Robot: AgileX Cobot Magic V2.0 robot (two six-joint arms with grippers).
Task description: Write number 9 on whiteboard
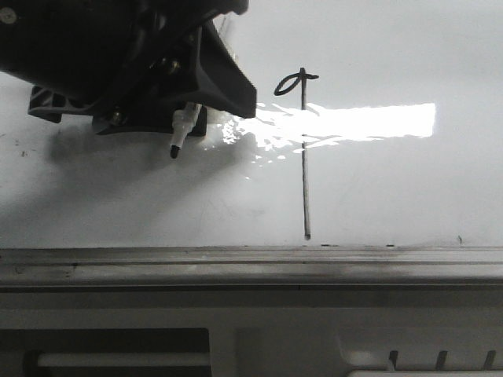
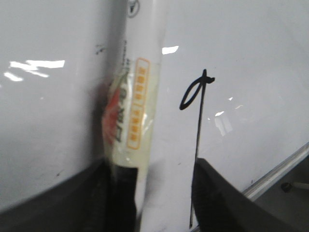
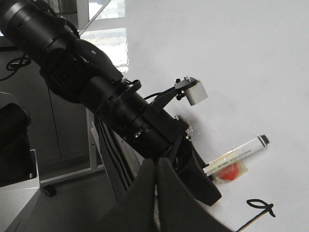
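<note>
Left tool (image 1: 182,126) open around marker (image 2: 131,130), tip off whiteboard (image 1: 393,188), left of number 9 (image 1: 302,141). Right tool (image 3: 155,193) fingers together, empty. Likely retreat step: lift straight, avoid smearing ink.

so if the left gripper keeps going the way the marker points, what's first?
Probably the whiteboard itself. The marker, loose between the left gripper's open fingers, has its tip just off the bare surface, left of the number 9. Depth is unclear.
</note>
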